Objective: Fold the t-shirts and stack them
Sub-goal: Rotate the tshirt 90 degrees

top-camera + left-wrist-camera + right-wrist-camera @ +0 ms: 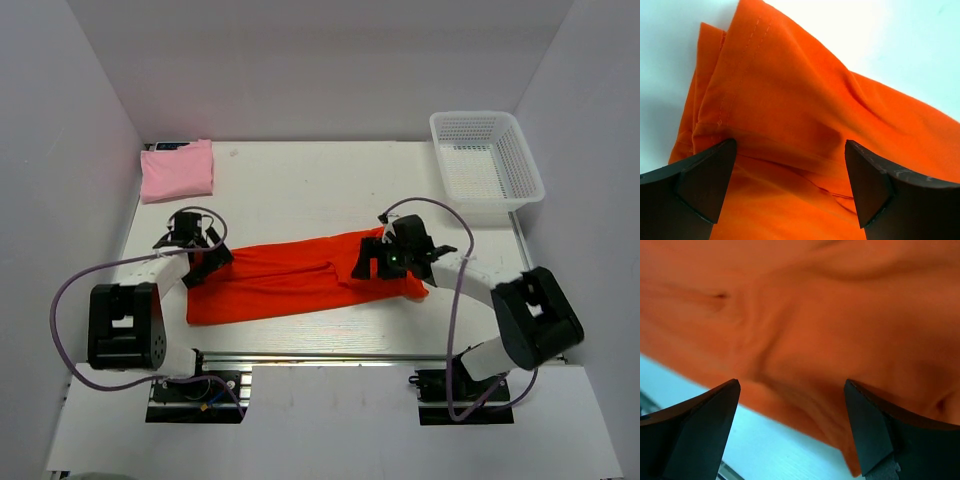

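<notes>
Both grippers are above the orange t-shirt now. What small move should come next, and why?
Probably lower both and close on the cloth. The left gripper and the right gripper stand open near opposite ends of the orange t-shirt, which lies as a long strip, not yet folded short like the pink t-shirt at the far left.

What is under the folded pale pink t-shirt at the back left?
The folded pale pink t-shirt lies on the white table. A dark sliver shows at its far edge; the rest beneath is covered.
</notes>
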`<action>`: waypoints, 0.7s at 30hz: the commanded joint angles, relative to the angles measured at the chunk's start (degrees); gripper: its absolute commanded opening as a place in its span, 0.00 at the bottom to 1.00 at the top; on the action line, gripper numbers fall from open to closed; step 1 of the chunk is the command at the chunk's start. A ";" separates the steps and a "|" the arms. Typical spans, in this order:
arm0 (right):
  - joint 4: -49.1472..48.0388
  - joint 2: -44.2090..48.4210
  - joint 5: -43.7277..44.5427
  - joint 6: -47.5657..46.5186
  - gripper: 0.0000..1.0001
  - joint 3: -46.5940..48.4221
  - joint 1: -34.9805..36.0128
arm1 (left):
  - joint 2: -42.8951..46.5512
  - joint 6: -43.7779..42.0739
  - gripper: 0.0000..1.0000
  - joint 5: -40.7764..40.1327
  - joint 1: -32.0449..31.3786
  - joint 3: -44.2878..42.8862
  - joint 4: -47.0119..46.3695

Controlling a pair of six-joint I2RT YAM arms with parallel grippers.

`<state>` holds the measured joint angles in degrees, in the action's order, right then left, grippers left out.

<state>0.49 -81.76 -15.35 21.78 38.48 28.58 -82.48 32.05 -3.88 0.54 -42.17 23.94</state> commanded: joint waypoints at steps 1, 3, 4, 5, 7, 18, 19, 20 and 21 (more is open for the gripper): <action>3.45 -5.24 8.32 6.51 0.90 6.67 -1.50 | 5.30 3.54 1.00 -0.16 -0.45 4.02 4.52; 3.64 -9.99 7.37 6.78 0.90 8.01 -2.38 | 8.38 4.33 1.00 0.71 -0.45 6.82 5.15; 3.47 -12.35 6.92 7.05 0.90 10.54 -3.34 | 9.43 4.33 1.00 1.32 -0.45 7.80 5.76; 3.46 -15.07 5.87 7.31 0.90 11.52 -4.05 | 11.18 4.33 1.00 2.37 -0.45 10.16 6.28; 3.64 -18.95 4.64 7.84 0.90 15.47 -5.71 | 12.95 4.33 1.00 7.03 -0.97 12.54 6.29; 4.34 -50.84 -6.87 4.68 0.90 52.99 -9.33 | 17.61 0.73 1.00 24.35 -9.84 20.99 4.27; 4.95 -53.83 -6.97 4.41 0.90 58.32 -9.07 | 17.09 0.73 1.00 25.23 -10.37 21.77 4.27; 5.57 -55.16 -7.75 3.37 0.90 62.99 -9.07 | 17.09 0.21 1.00 25.24 -10.90 21.78 4.27; 6.44 -57.53 -8.80 3.36 0.90 67.04 -9.07 | 16.22 0.20 1.00 26.02 -12.12 22.57 3.49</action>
<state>0.54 -133.12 -21.74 28.12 98.43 19.14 -62.67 32.77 14.81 -8.91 -25.21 21.45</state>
